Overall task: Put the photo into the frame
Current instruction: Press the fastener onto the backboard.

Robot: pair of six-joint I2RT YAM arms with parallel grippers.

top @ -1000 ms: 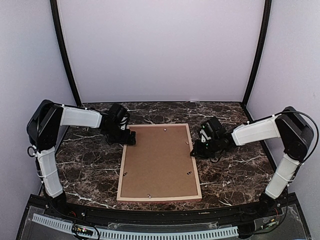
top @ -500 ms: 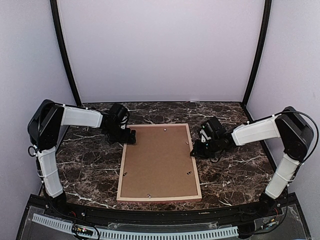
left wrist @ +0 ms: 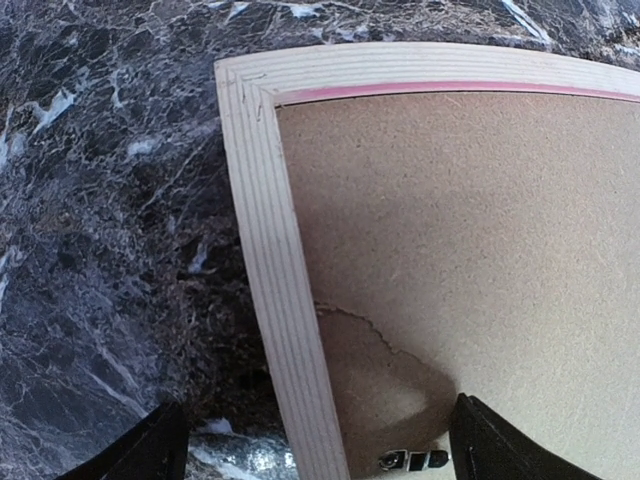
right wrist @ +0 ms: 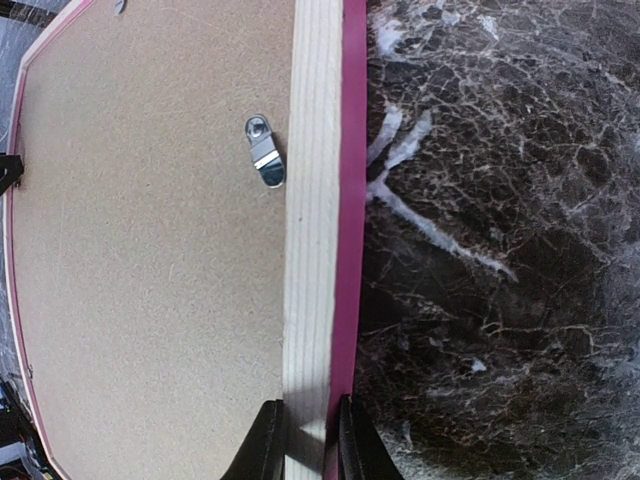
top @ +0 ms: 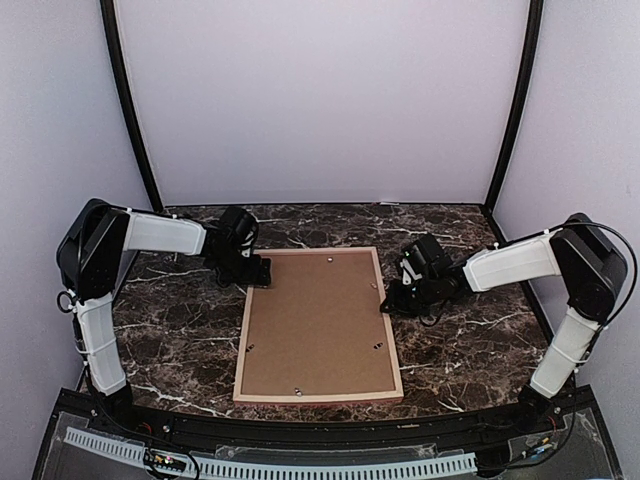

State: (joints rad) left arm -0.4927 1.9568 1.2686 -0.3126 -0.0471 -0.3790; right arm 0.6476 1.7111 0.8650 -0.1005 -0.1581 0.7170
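Note:
The frame (top: 243, 345) lies face down in the middle of the table, tan back up, with a brown backing board (top: 318, 320) seated inside it. The photo is hidden. My left gripper (top: 258, 274) hovers at the far left corner, open. In the left wrist view its fingers straddle the frame's left rail (left wrist: 270, 250), one over the marble and one over the backing board (left wrist: 470, 220). My right gripper (right wrist: 305, 440) is shut on the frame's right rail (right wrist: 315, 200), pinching the tan back and the pink outer edge. In the top view the right gripper (top: 388, 302) sits at that rail's far half.
Small metal turn clips (right wrist: 265, 152) sit on the backing board along the rails, one of them (left wrist: 412, 460) near my left gripper. Dark marble table (top: 170, 330) surrounds the frame. Pale walls close in the back and sides.
The left gripper has edged slightly toward the frame's far left corner. The right arm and the frame have not moved.

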